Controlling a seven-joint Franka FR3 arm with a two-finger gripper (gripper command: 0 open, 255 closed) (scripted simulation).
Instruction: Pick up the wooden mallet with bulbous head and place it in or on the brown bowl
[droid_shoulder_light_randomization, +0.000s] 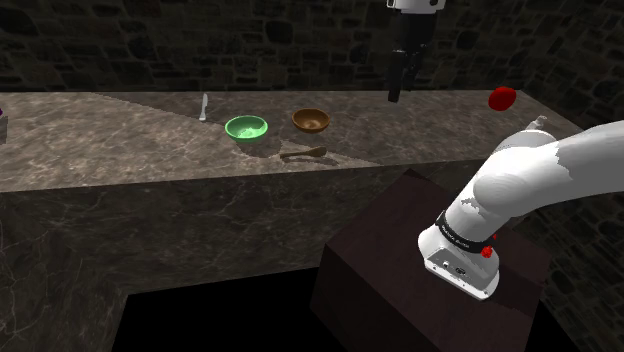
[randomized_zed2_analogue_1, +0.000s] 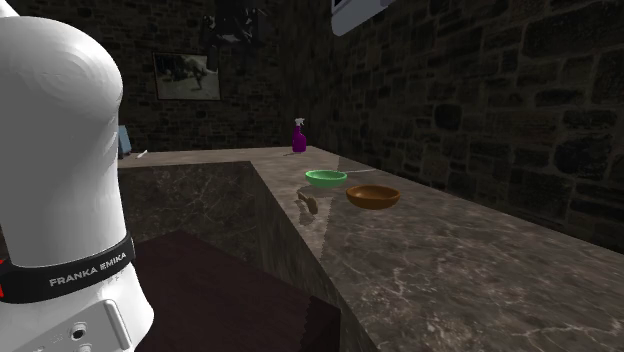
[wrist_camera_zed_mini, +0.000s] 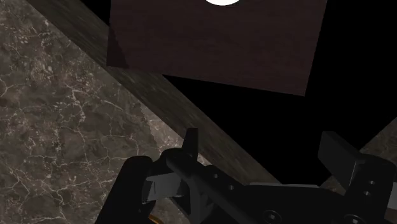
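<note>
Wooden mallet (droid_shoulder_light_randomization: 303, 153): lay on the veined stone counter (droid_shoulder_light_randomization: 120, 140) near its front edge, untouched.
Brown bowl (droid_shoulder_light_randomization: 310, 120): sat just behind the mallet, apart from it.
Green bowl (droid_shoulder_light_randomization: 246, 127): stood beside the brown bowl, toward the shoulder view's left.
Gripper (droid_shoulder_light_randomization: 395, 95): hung high above the counter, well apart from the mallet.
Fingers (wrist_camera_zed_mini: 191, 143): spread apart, nothing between them.
</note>
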